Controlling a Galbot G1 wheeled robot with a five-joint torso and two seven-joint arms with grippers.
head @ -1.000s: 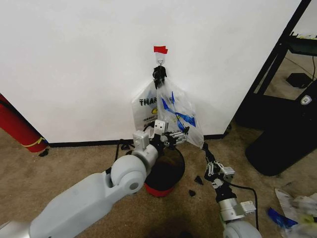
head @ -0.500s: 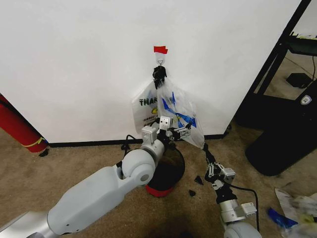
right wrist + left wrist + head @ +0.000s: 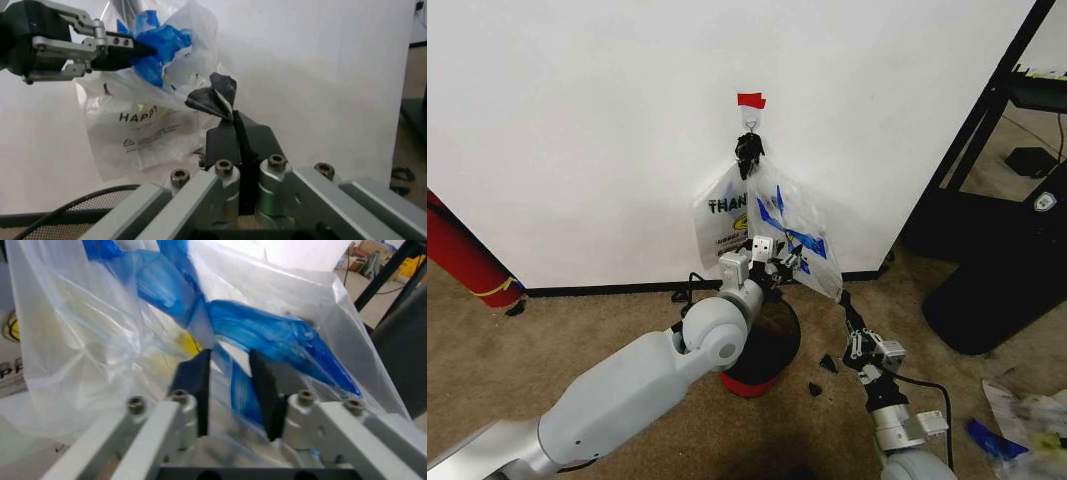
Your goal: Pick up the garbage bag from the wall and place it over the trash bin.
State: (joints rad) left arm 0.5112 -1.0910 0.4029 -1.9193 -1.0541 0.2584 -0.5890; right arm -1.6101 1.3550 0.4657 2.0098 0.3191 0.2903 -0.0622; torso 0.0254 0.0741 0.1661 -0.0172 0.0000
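The garbage bag (image 3: 799, 232), clear plastic with blue handles, hangs on the white wall (image 3: 577, 120) from a hook under red tape (image 3: 750, 100). My left gripper (image 3: 787, 265) reaches over the trash bin (image 3: 765, 345), a black wastebasket with a red base, to the bag's lower part. In the left wrist view its fingers (image 3: 195, 385) are closing on a blue fold of the bag (image 3: 267, 330). The right wrist view shows the same. My right gripper (image 3: 845, 300) hovers low beside the bin, shut on a thin black plastic strip (image 3: 215, 95).
A second printed bag (image 3: 720, 215) without blue hangs from the same hook. A red cylinder (image 3: 462, 255) leans at the left. A black rack (image 3: 987, 150) and a large black bin (image 3: 997, 290) stand to the right. Black scraps (image 3: 822, 365) and litter (image 3: 1027, 420) lie on the carpet.
My left arm has stretched forward and to the right, carrying its gripper into the bag's blue part. The right arm has barely moved.
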